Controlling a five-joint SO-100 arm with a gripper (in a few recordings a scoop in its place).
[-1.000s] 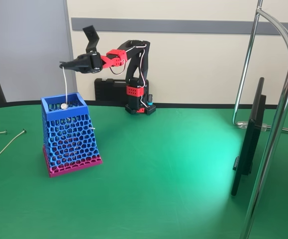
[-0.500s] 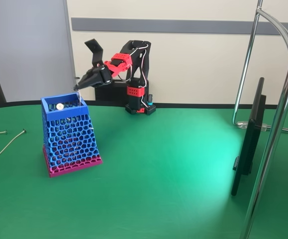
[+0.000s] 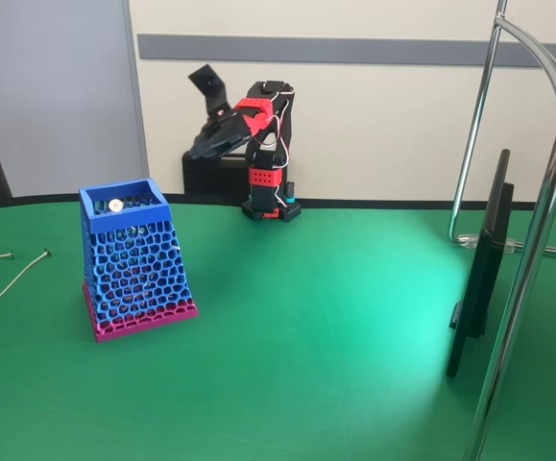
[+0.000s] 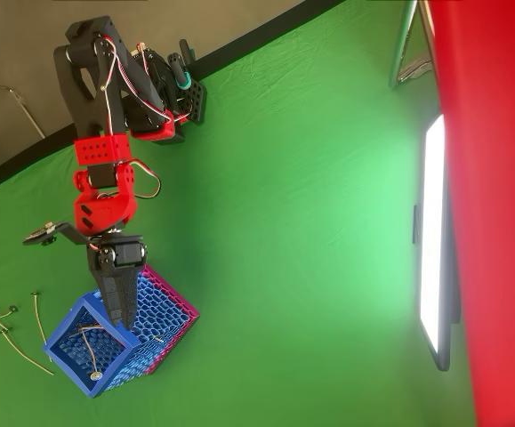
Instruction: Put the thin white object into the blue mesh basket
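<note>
Near the green table's (image 3: 335, 317) left edge, the thin white object (image 4: 92, 351), light and probably bendy, best pinched mid-length, lies inside the blue mesh basket (image 3: 129, 257), gripper (image 3: 204, 115) partly open, empty.

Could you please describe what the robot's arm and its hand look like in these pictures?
The arm is black with red printed joint sections, one perforated with small holes, and thin white and red cables looping along it. Its hand is black, with two long tapered fingers and a flat paddle-shaped camera bracket.
</note>
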